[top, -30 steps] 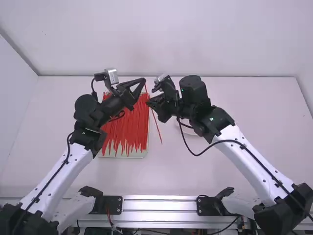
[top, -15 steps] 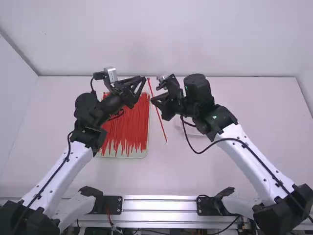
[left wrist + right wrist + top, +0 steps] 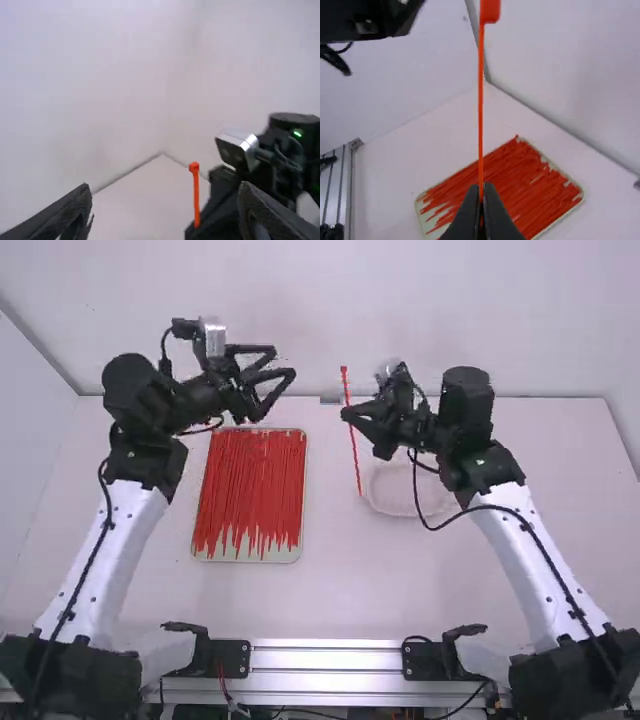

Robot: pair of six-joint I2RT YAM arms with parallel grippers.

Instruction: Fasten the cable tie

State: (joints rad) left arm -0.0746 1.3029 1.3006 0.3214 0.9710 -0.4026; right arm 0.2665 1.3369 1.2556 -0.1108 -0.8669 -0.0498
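Single tie held up over the table, not yet looped.
The right gripper (image 3: 481,192) is pinched narrowly on one thin red plastic cable tie (image 3: 481,100), held about upright with its square head uppermost and the tail hanging free. The left gripper (image 3: 282,362) is spread wide and carries nothing, raised above the far end of the tray and well apart from the tie. Risks: the grip is a slim pinch partway along a flexible strip, so the tie may pivot or slide when the other jaws take hold; the free tail may bend and miss the head's slot. The flat pale rectangular tray (image 3: 248,556) holds a dense layer of red cable ties (image 3: 250,490). A pale round dish (image 3: 400,510) lies below the right gripper; contents cannot be determined.
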